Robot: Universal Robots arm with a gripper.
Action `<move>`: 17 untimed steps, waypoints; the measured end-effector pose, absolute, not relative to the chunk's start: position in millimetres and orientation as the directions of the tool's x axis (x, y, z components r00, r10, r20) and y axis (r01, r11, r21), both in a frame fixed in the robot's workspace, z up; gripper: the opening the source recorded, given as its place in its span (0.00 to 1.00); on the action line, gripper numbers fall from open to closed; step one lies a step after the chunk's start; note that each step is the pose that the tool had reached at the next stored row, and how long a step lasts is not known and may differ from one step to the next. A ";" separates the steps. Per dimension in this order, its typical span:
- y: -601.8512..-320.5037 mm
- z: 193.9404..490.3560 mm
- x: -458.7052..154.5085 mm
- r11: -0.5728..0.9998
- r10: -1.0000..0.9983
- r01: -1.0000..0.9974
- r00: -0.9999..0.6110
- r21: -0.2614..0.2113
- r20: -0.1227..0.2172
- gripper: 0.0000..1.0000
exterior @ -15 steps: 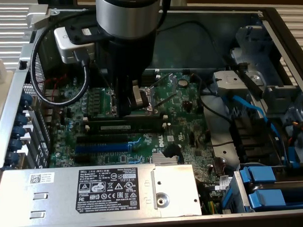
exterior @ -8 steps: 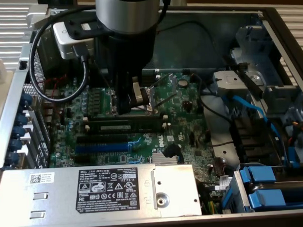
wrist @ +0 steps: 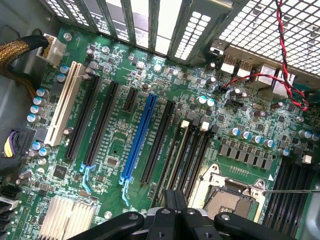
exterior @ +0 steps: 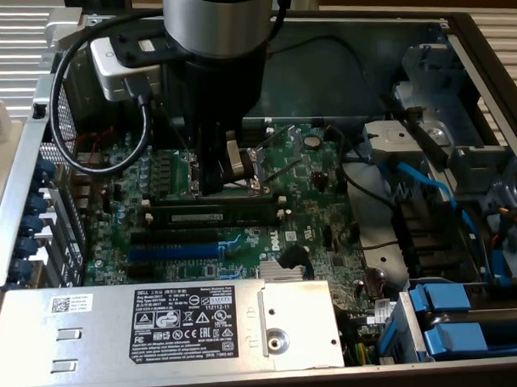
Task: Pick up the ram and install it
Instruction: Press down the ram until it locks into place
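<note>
The ram (exterior: 213,217), a dark green stick with a white label, stands upright in a black slot between white end clips in the middle of the motherboard (exterior: 319,217). My gripper (exterior: 212,188) hangs straight down from the arm. Its tips are just short of the ram's top edge, about mid-length. They do not touch it. In the wrist view the gripper (wrist: 175,196) is shut, with its black fingers (wrist: 169,200) pressed together over the row of black memory slots (wrist: 192,150). Nothing is held between them.
The open CPU socket (exterior: 240,160) lies just behind the gripper. A blue expansion slot (exterior: 171,250) and a silver heatsink (exterior: 282,273) lie in front of the ram. The silver power supply (exterior: 195,327) fills the near side. Blue cables (exterior: 428,183) and blue drive carriers (exterior: 471,322) sit at the exterior view's right.
</note>
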State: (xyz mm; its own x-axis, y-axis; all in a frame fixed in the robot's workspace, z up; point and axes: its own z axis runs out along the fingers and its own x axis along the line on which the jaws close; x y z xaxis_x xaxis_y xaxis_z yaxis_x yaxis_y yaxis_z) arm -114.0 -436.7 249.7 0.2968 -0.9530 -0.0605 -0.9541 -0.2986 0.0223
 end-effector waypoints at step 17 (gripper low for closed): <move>-436.7 249.7 -113.2 -0.489 -0.871 -0.872 0.487 0.022 -0.060 0.11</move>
State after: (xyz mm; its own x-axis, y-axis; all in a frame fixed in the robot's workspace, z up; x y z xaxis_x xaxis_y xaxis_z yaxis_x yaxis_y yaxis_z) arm -113.2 -436.7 249.7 0.4867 -0.8715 -0.0605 -0.8722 -0.4886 0.0223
